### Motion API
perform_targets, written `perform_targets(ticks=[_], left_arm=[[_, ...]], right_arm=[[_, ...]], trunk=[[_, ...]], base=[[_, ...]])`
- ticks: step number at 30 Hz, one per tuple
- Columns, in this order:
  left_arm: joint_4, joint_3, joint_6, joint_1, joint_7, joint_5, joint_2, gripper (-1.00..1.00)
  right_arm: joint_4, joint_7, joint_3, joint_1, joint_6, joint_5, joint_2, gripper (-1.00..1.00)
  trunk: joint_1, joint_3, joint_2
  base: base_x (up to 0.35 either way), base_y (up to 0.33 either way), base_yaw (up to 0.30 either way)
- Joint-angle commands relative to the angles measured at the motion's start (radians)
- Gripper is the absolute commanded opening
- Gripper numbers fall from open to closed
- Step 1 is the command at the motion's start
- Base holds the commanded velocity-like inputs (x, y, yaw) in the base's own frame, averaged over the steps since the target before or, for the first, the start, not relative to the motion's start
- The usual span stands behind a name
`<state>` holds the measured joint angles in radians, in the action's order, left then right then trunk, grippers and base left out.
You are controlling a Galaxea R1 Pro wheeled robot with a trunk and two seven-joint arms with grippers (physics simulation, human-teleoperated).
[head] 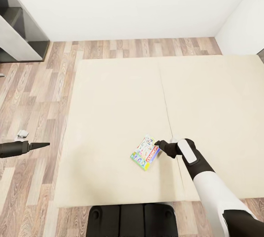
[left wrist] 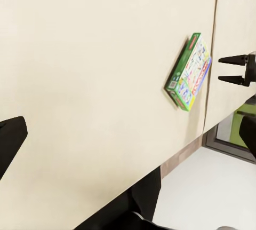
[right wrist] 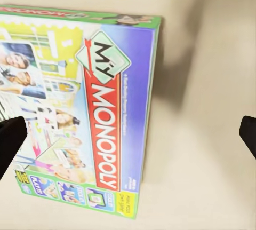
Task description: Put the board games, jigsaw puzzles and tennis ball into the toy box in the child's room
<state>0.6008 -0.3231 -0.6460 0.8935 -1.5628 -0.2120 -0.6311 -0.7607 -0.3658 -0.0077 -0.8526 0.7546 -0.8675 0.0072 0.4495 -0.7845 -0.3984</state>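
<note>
- A wide cream bed (head: 121, 94) with a smooth matte top and a seam down its middle stands on wood-plank flooring (head: 33, 97), below a plain white wall (head: 128, 2); a grey shelf unit (head: 18, 32) sits in the corner.
- A flat rectangular cardboard board game box (head: 145, 152), green-edged with a red band reading "My MONOPOLY", lies flat on the bed near the seam.
- The right gripper (head: 158, 143) hovers at the box's edge, black fingers apart.
- The left gripper (head: 44, 144) hangs over the floor; its finger state I cannot tell.
</note>
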Motion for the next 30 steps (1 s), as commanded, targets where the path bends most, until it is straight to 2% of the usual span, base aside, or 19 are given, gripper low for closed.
perform_targets(ticks=[1, 17, 22, 25, 30], left_arm=[[0.001, -0.004, -0.011, 0.001, -0.008, -0.010, 0.001, 1.00], [0.001, -0.004, -0.011, 0.001, -0.008, -0.010, 0.001, 1.00], [0.001, -0.004, -0.011, 0.001, -0.008, -0.010, 0.001, 1.00], [0.001, -0.004, -0.011, 0.001, -0.008, -0.010, 0.001, 1.00], [0.001, -0.004, -0.011, 0.001, -0.008, -0.010, 0.002, 1.00]], right_arm=[[-0.001, -0.010, -0.001, 0.000, 0.002, -0.011, 0.000, 1.00], [-0.004, 0.007, 0.000, 0.000, 0.006, -0.018, -0.001, 1.00], [-0.005, 0.068, 0.001, 0.000, 0.007, -0.019, -0.001, 1.00], [-0.003, 0.143, 0.001, 0.000, 0.007, -0.017, -0.002, 1.00], [-0.002, 0.191, 0.002, 0.000, 0.007, -0.014, -0.002, 1.00]], trunk=[[0.001, -0.003, -0.002], [0.001, -0.029, -0.002], [0.001, -0.038, -0.002], [0.001, -0.043, -0.002], [0.001, -0.051, -0.002]], base=[[0.000, 0.000, 0.000], [0.000, 0.000, 0.000], [0.000, 0.000, 0.000], [0.000, 0.000, 0.000], [0.000, 0.000, 0.000]])
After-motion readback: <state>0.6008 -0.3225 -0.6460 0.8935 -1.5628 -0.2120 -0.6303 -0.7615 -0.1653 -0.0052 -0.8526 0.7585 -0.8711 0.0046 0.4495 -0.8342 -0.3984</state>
